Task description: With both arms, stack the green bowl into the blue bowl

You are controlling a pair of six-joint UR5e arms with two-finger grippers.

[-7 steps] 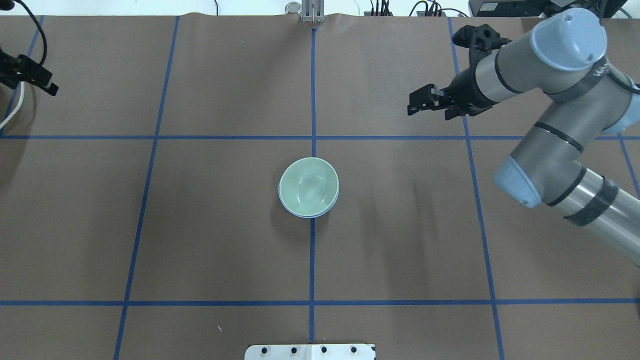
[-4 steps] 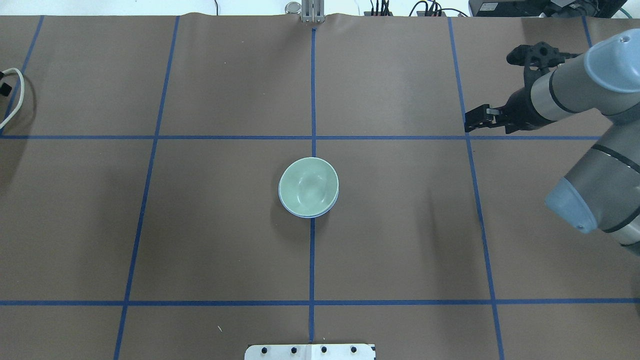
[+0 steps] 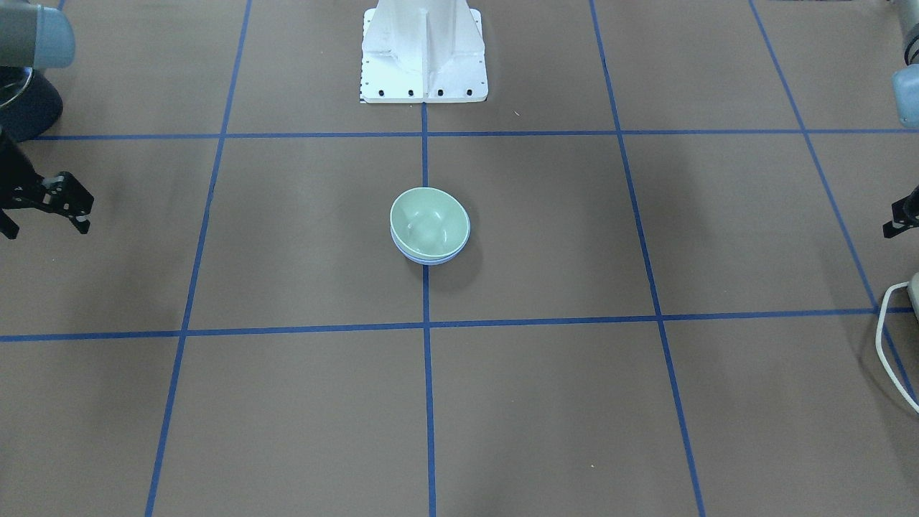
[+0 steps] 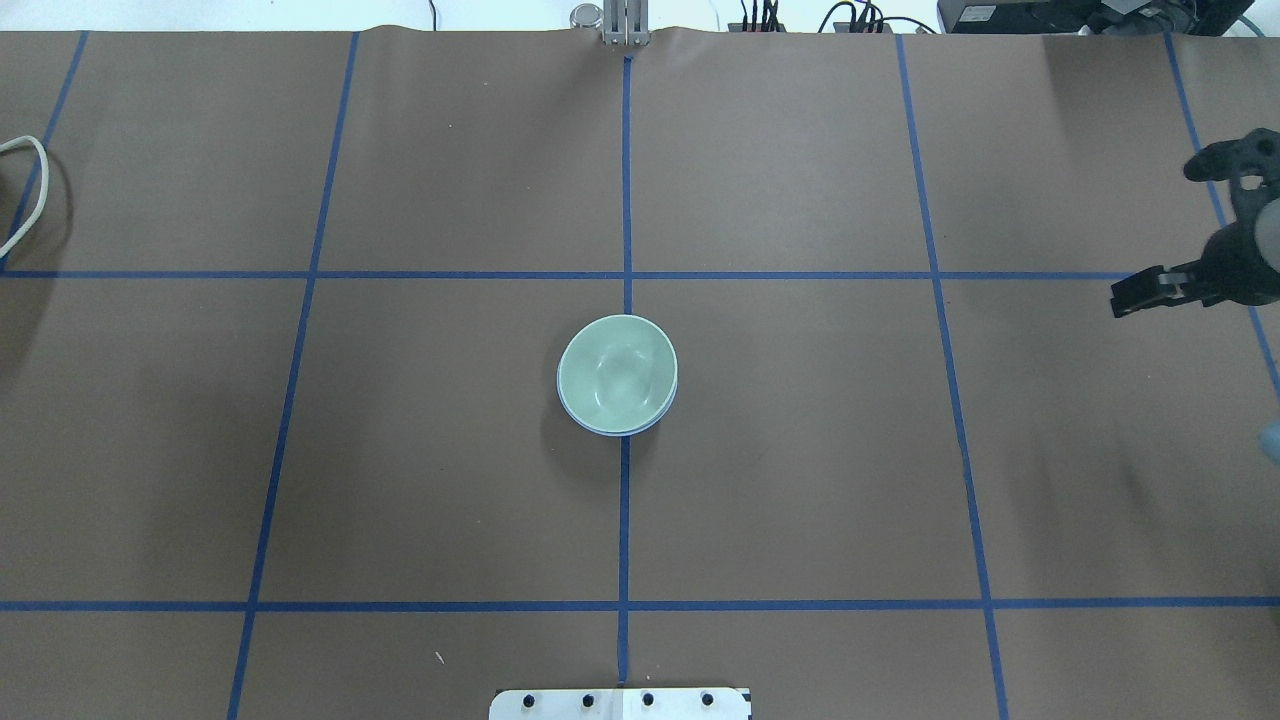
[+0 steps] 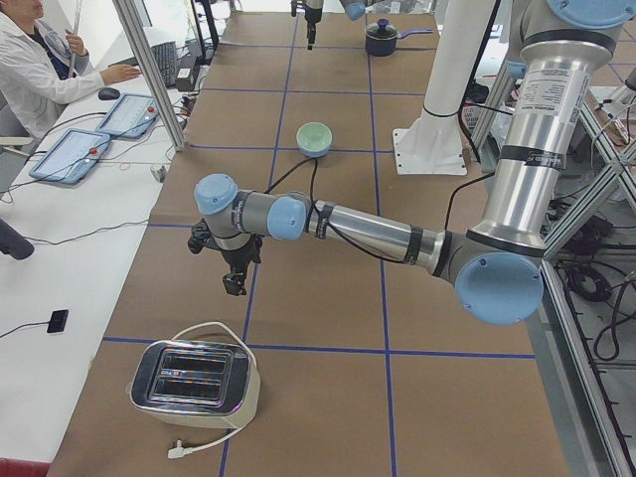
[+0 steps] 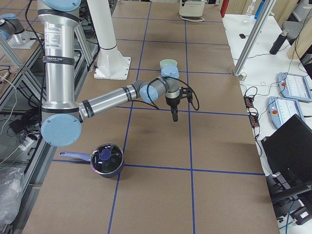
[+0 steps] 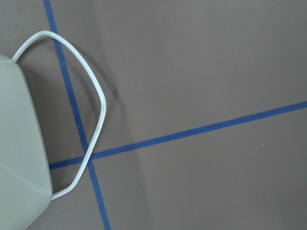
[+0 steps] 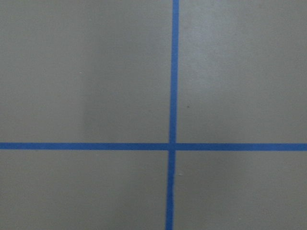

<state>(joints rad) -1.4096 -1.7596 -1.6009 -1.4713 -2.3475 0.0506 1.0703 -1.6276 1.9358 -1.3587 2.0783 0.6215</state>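
The green bowl (image 4: 617,372) sits nested inside the blue bowl (image 4: 598,429) at the table's middle; only the blue bowl's rim shows under it. The stack also shows in the front view, with the green bowl (image 3: 429,219) over the blue rim (image 3: 431,259). My right gripper (image 4: 1128,298) hangs far to the right of the bowls, open and empty; in the front view the right gripper (image 3: 44,219) is at the left edge. My left gripper (image 5: 236,281) hangs far to the left, near the toaster. The left gripper (image 3: 899,217) shows plainly in the left view, open and empty.
A toaster (image 5: 194,383) with a white cord (image 4: 28,188) stands at the table's left end. A dark pot (image 6: 105,161) sits at the right end. The white pedestal (image 3: 423,50) is at the robot's side. An operator (image 5: 40,60) sits beside the table.
My right arm has swung away to the right, far from the bowls. My left gripper has left the overhead view at the left edge. The stacked bowls have not moved.
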